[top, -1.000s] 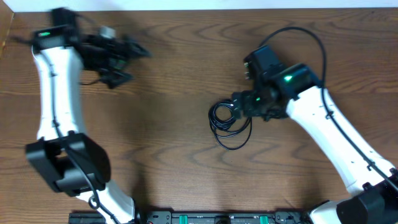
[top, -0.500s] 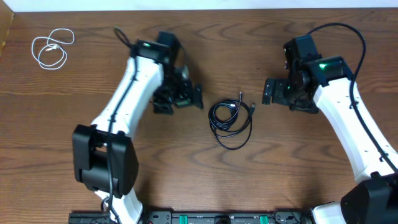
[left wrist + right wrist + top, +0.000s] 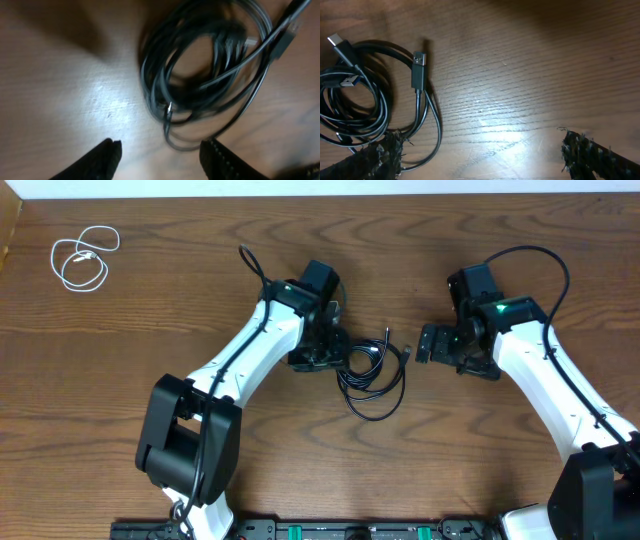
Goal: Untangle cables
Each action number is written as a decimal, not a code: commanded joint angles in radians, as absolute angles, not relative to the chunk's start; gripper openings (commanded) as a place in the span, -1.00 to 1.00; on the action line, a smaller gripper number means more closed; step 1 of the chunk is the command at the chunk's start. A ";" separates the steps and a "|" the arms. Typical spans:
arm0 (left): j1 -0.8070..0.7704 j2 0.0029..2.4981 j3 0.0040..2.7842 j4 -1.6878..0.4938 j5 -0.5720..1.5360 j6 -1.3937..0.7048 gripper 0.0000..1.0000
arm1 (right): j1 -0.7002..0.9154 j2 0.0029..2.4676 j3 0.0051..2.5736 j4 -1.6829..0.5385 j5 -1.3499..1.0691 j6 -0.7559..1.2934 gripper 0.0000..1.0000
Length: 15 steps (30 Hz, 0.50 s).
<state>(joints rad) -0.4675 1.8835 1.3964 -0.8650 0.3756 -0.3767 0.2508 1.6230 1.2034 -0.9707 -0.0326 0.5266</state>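
Observation:
Two black cables (image 3: 372,375) lie in one tangled coil at the table's centre. The short white cable (image 3: 85,258) lies in loose loops at the far left corner. My left gripper (image 3: 338,355) is open at the coil's left edge. In the left wrist view the coil (image 3: 210,65) fills the top, and its lowest loop lies between the open gripper's (image 3: 162,155) fingers. My right gripper (image 3: 425,345) is open just right of the coil, holding nothing. In the right wrist view (image 3: 485,155) the coil (image 3: 370,90) and a USB plug (image 3: 419,70) lie by the left finger (image 3: 385,155).
The wooden table (image 3: 250,460) has a white strip along its far edge. A dark rail (image 3: 350,530) runs along the near edge between the arm bases. Thick black wires loop over both arms.
My left arm swung from the far left corner to the black coil, leaving the white cable behind. My right gripper backed off from the coil to the right.

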 commanded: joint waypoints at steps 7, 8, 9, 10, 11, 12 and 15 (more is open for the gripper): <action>-0.505 1.896 1.338 -0.752 0.341 -0.545 -0.14 | 0.250 1.624 1.182 -0.953 -0.124 0.546 0.99; -0.508 1.897 1.338 -0.752 0.321 -0.565 -0.21 | 0.250 1.624 1.182 -0.953 -0.131 0.546 0.98; -0.512 1.900 1.338 -0.750 0.301 -0.583 -0.24 | 0.250 1.624 1.182 -0.953 -0.139 0.546 0.99; -0.516 1.902 1.338 -0.747 0.292 -0.589 -0.29 | 0.250 1.624 1.182 -0.953 -0.147 0.546 0.98; -0.519 1.906 1.338 -0.741 0.294 -0.589 -0.31 | 0.250 1.624 1.182 -0.953 -0.154 0.546 0.99; -0.525 1.909 1.338 -0.738 0.294 -0.589 -0.33 | 0.250 1.624 1.182 -0.953 -0.165 0.546 0.98; -0.534 1.917 1.338 -0.738 0.292 -0.589 -0.33 | 0.250 1.624 1.182 -0.953 -0.188 0.546 0.98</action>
<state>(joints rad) -0.5228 1.8946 1.3430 -0.7353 0.3218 -0.5617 0.2508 1.6230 1.1881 -0.9554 -0.1471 0.5343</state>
